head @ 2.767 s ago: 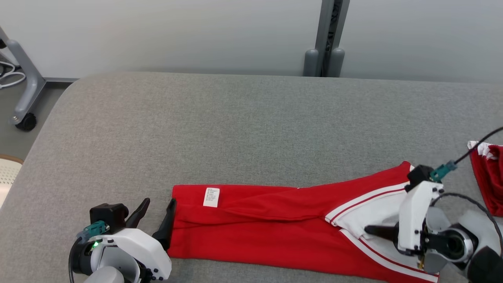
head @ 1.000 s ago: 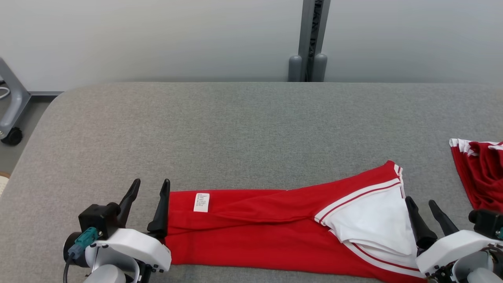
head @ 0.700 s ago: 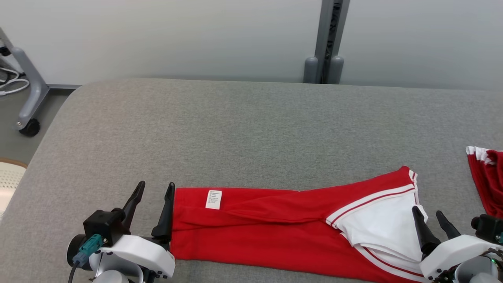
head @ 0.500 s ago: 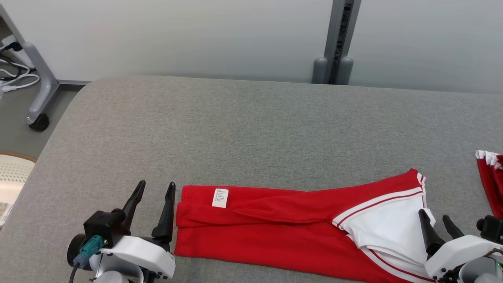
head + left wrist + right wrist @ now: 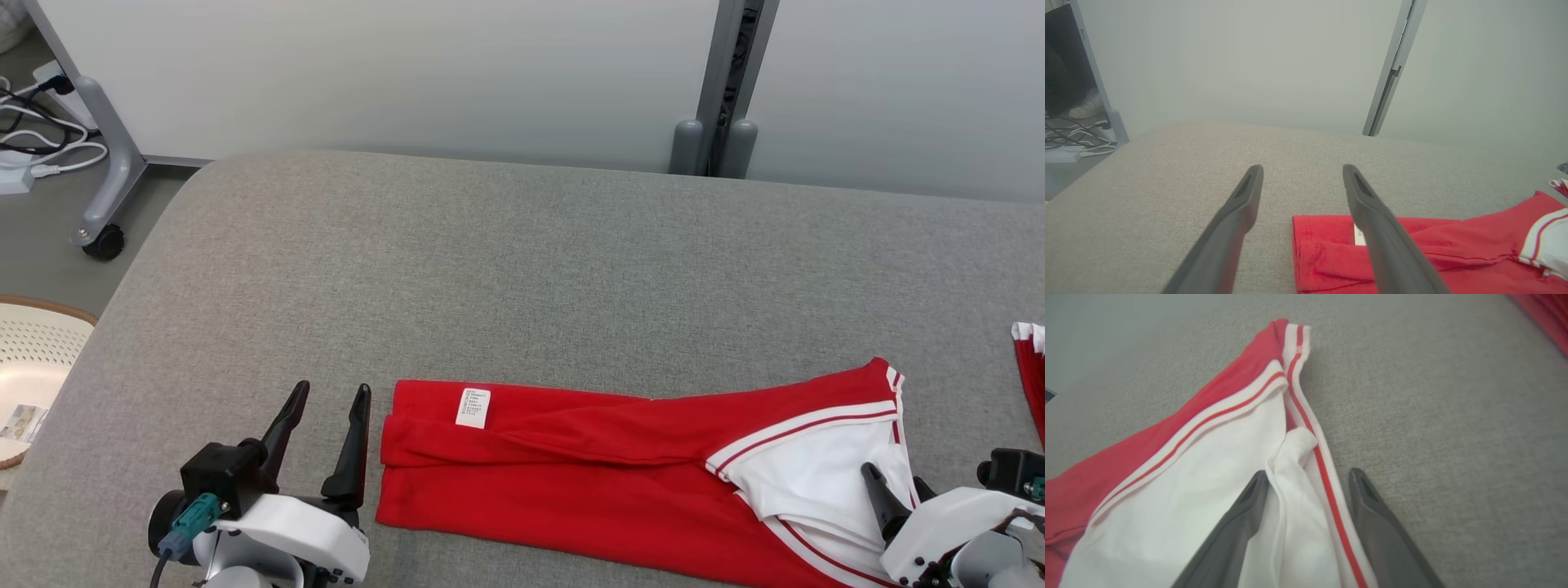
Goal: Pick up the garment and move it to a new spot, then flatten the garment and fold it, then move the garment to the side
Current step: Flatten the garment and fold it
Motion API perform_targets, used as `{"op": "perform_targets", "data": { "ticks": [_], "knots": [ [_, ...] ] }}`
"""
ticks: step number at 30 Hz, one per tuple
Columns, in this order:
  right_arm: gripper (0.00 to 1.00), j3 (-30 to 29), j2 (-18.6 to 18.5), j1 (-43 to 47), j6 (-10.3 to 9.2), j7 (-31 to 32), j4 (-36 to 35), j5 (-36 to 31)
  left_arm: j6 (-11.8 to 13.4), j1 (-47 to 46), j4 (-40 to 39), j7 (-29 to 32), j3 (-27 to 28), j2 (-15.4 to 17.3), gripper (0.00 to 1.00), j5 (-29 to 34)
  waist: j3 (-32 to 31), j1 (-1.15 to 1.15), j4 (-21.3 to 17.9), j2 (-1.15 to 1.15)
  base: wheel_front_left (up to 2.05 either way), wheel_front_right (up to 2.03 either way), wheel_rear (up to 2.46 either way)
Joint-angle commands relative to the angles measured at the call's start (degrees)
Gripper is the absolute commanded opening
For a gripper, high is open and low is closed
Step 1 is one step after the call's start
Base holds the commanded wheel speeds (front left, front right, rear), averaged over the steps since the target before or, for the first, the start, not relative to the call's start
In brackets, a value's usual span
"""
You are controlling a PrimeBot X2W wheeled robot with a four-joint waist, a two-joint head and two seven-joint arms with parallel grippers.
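Lengthwise along the near edge of the grey woven table (image 5: 522,245) lies one folded red garment (image 5: 588,490), white and striped at its right end; the print on its white label (image 5: 473,407) is unreadably small. Two grippers gape wide, empty: left gripper (image 5: 333,390) beside the label end, right gripper (image 5: 1308,472) over the white end.

1. Red garment (image 5: 588,482) lies long, L to R, along near side of grey table (image 5: 522,261).
2. White label (image 5: 473,407) near its L end; white panel w/ red stripes at R end.
3. L gripper (image 5: 333,390): jaws apart, just beside garment's L edge.
4. R gripper (image 5: 894,480): jaws apart, over the white panel.
5. 2nd red cloth (image 5: 1030,367) at far R edge, apart from garment.
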Motion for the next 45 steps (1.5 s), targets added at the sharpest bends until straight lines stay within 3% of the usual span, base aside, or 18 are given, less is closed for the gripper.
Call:
{"op": "perform_targets", "data": {
  "ticks": [1,2,3,4,5,6,19,32,45],
  "knots": [
    [1.00,0.9,0.5,0.7,0.01,1.2,0.7,0.5,-0.3,0.5,0.1,-0.2,0.4,0.0,1.00,0.5,0.0,0.00,0.0,0.00,0.00,0.00,0.00],
    [0.85,1.1,0.5,0.6,0.01,1.7,0.4,0.7,-0.4,0.5,0.1,-0.2,0.5,-0.1,1.00,0.5,0.1,0.00,-0.1,0.00,0.00,0.00,0.00],
    [0.47,1.2,0.6,0.6,0.01,1.7,0.2,0.9,-0.5,0.4,0.2,-0.2,0.6,-0.3,1.00,0.6,0.1,0.00,-0.1,0.00,0.00,0.00,0.00],
    [0.32,1.5,0.6,0.4,0.01,1.9,-0.1,1.0,-0.5,0.4,0.3,-0.2,0.7,-0.4,1.00,0.7,0.2,0.00,-0.1,0.00,0.00,0.00,0.00],
    [0.05,1.7,0.6,0.3,0.01,2.0,-0.3,1.1,-0.6,0.4,0.4,-0.2,0.7,-0.4,1.00,0.8,0.2,0.00,-0.2,0.00,0.00,0.00,0.00],
    [0.00,1.9,0.7,0.2,0.01,2.1,-0.5,1.2,-0.8,0.4,0.5,-0.2,0.8,-0.5,1.00,0.9,0.2,0.00,-0.2,0.00,0.00,0.00,0.00],
    [0.00,2.5,-2.1,-1.8,0.00,-2.5,-2.2,1.9,-1.3,0.6,1.1,-0.2,1.9,-1.3,1.00,1.6,0.4,0.00,-1.7,0.00,0.00,0.00,0.00],
    [0.00,1.7,-9.7,-4.7,0.00,-3.2,-6.2,1.9,-2.0,0.7,1.5,-0.2,2.2,-2.1,1.00,2.3,0.0,0.00,-4.9,0.00,0.00,0.00,0.00],
    [0.00,6.3,-8.6,-2.2,0.01,-0.2,-25.3,1.3,-2.6,0.9,2.9,-0.2,1.8,-1.8,1.00,2.1,-2.3,0.00,-4.0,0.00,0.00,0.00,0.00]
  ]
}}
